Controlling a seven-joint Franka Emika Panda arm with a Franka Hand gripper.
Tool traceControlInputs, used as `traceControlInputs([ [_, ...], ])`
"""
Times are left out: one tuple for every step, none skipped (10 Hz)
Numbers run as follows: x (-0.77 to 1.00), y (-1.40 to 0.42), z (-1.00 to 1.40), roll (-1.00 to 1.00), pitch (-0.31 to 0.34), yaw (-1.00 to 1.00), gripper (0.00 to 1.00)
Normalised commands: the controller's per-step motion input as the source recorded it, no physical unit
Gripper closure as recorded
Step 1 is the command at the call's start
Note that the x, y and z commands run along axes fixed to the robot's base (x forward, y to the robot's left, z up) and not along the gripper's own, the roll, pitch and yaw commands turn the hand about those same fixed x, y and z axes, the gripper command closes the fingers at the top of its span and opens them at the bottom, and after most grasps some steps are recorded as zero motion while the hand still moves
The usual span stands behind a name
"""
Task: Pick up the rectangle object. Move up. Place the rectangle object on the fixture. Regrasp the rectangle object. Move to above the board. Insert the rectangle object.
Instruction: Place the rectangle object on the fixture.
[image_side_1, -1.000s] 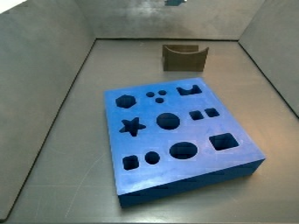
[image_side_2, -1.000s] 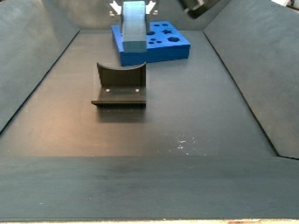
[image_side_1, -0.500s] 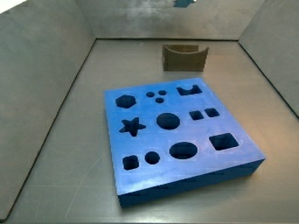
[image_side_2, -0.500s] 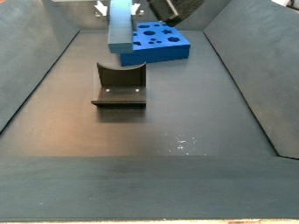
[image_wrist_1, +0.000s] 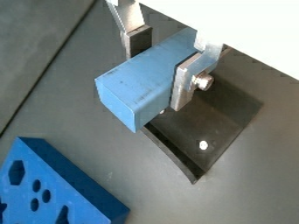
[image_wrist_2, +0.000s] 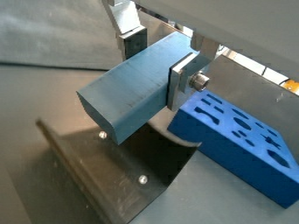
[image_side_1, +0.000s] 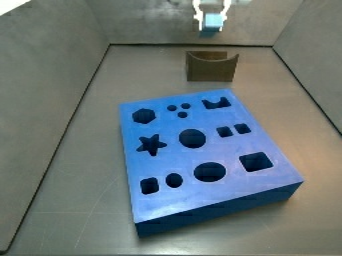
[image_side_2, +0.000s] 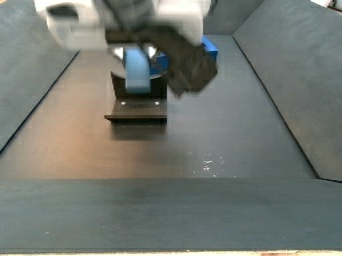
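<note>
In both wrist views my gripper (image_wrist_1: 162, 63) (image_wrist_2: 158, 66) is shut on the rectangle object (image_wrist_1: 142, 85) (image_wrist_2: 131, 90), a pale blue block clamped across its width between the silver fingers (image_wrist_1: 186, 76). The block hangs just above the fixture (image_wrist_1: 212, 133) (image_wrist_2: 103, 178), apart from it. A side view shows the gripper (image_side_1: 210, 18) high over the dark notched fixture (image_side_1: 210, 66) at the back of the floor. The royal-blue board (image_side_1: 201, 150) with its shaped holes lies nearer the front. In a side view the blurred arm covers most of the board (image_side_2: 211, 48), and the block (image_side_2: 136, 68) sits over the fixture (image_side_2: 136, 108).
Grey sloping walls (image_side_1: 54, 110) enclose the dark floor (image_side_2: 201, 190) on all sides. The board's corner (image_wrist_1: 47, 188) lies close beside the fixture's base plate. A small pale fleck (image_side_2: 205, 160) marks the floor.
The gripper has come down with the block from the top edge of the side views to just above the fixture. The board and fixture have not moved.
</note>
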Motion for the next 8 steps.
traceControlInputs([
  [0.18, 0.12, -1.0, -1.0, 0.116, -0.09, 1.0],
  [0.19, 0.12, -1.0, -1.0, 0.133, -0.1, 1.0],
  [0.19, 0.12, -0.95, -1.0, 0.167, -0.14, 1.0],
  [0.17, 0.11, -0.83, -1.0, 0.18, -0.16, 1.0],
  [0.14, 0.1, -0.61, -0.83, 0.181, -0.14, 1.0],
  [0.11, 0.15, -0.54, -0.61, 0.122, -0.14, 1.0],
  [0.08, 0.17, -0.51, -0.45, 0.059, -0.14, 1.0],
  [0.08, 0.17, -0.51, -0.39, 0.047, -0.14, 1.0],
])
